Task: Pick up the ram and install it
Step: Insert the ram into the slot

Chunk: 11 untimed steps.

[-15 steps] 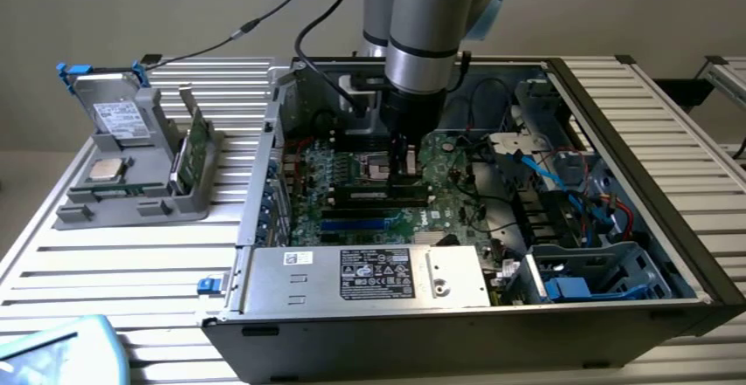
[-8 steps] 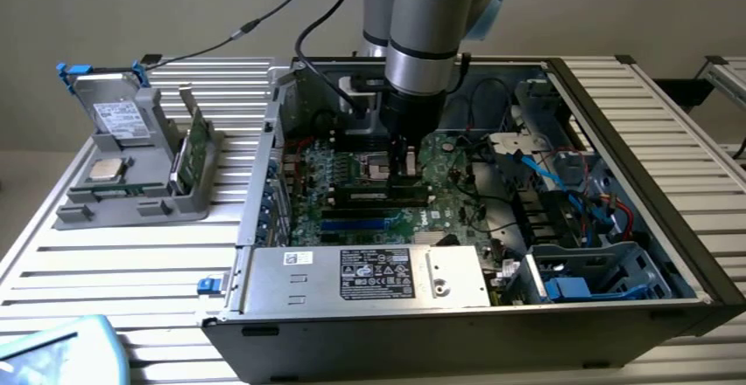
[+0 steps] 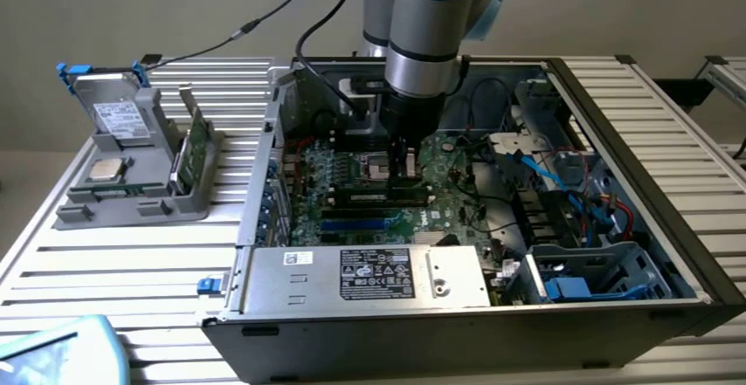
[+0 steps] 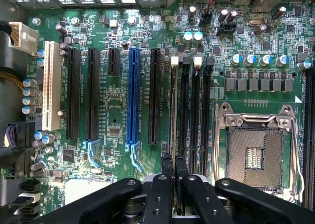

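Ram (image 4: 173, 115): one thin green stick, held edge-on between my closed fingers, standing in the first of the black memory slots (image 4: 183, 106) on the motherboard (image 4: 118, 106), beside the open CPU socket (image 4: 253, 152).

Claw (image 4: 174, 172): narrow, pinched on the ram's upper edge. In the exterior view my gripper (image 3: 406, 168) hangs straight down inside the open computer case (image 3: 652, 184), just above the board.

Orientation: the stick's long axis runs along its slot, parallel to the neighbouring slots and to the blue expansion slot (image 4: 133, 93); its contact edge faces down into the board, its chip faces sideways. Whether it is fully seated, I cannot tell.

Handling note, my judgement: keep the stick upright and square to the slot, press evenly along its length, never at one end alone, so both ends go down together without bending the board.

Also present: grey parts holder (image 3: 134, 171) on the slatted table (image 3: 105, 263), well apart from the case.
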Tool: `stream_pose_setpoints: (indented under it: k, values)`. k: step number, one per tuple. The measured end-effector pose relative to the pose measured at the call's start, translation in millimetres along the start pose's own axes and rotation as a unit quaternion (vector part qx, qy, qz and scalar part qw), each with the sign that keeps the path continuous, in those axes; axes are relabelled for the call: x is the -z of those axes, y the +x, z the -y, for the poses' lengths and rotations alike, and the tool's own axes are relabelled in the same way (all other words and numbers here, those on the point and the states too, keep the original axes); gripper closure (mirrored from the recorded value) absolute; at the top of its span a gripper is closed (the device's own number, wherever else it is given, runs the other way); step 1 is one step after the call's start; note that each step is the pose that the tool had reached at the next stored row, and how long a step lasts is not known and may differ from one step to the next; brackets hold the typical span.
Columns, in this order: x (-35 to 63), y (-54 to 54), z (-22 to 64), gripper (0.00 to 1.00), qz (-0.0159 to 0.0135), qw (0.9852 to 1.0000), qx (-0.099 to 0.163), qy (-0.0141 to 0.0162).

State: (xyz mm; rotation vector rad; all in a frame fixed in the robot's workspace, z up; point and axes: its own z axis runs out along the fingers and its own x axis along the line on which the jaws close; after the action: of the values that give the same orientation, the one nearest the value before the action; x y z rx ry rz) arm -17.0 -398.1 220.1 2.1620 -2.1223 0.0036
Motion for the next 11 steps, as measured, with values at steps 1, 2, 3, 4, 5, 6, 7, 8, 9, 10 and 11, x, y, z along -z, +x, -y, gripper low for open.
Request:
stream_pose_setpoints:
  k: [1, 2, 3, 4, 5, 6, 7, 8, 9, 10, 11]
  values:
    - [-0.1, 0.0, 0.0, 0.87, 0.0001, 1.0000, 0.000, 0.0000]
    - [-0.1, 0.0, 0.0, 0.87, 0.0001, 1.0000, 0.000, 0.0000]
    - [-0.1, 0.0, 0.0, 0.87, 0.0001, 1.0000, 0.000, 0.0001]
    - [-0.1, 0.0, 0.0, 0.87, 0.0001, 1.0000, 0.000, 0.0001]
    - [-0.1, 0.0, 0.0, 0.87, 0.0001, 1.0000, 0.000, 0.0001]
    - [-0.1, 0.0, 0.0, 0.87, 0.0001, 1.0000, 0.000, 0.0001]
    - [-0.1, 0.0, 0.1, 0.85, 0.0001, 1.0000, 0.000, 0.0001]
    - [-0.1, 0.0, 0.1, 0.85, 0.0002, 1.0000, 0.000, 0.0001]
    - [-0.1, -0.1, 0.1, 0.79, 0.0002, 1.0000, 0.000, 0.0001]
    - [-0.1, -0.1, 0.1, 0.73, 0.0002, 1.0000, 0.000, 0.0001]
    - [-0.1, -0.1, 0.1, 0.73, 0.0002, 1.0000, 0.000, 0.0001]
